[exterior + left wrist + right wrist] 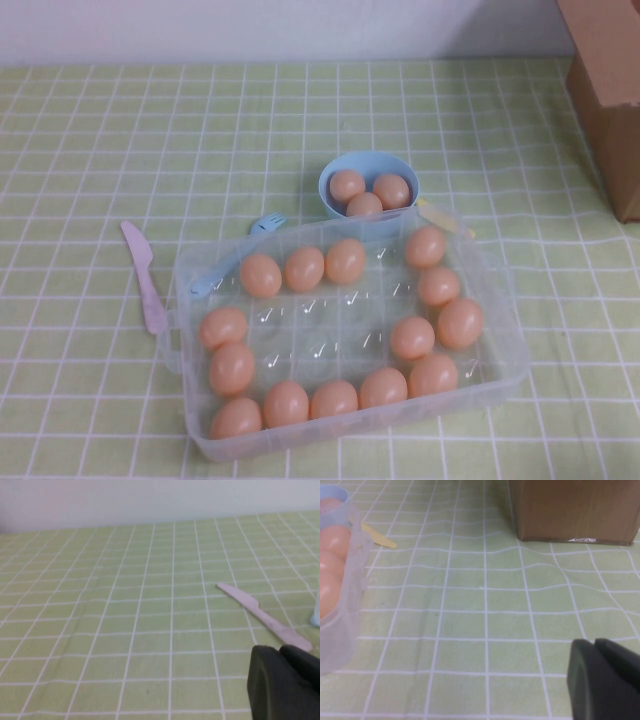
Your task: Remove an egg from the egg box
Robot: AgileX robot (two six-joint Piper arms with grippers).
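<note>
Hanging low over the green checked cloth (100, 120), the left gripper (285, 685) shows only as a dark corner in its wrist view, near the pink knife (265, 617); its claw is shut. The right gripper (605, 680) likewise sits low over bare cloth to the right of the egg box (345, 330), near the cardboard box (575, 510), its claw shut. Neither arm appears in the high view. The egg box holds fourteen eggs around its edge cups, four eggs (345, 261) in the far row. Beyond it, the blue bowl (369, 180) holds three more eggs.
</note>
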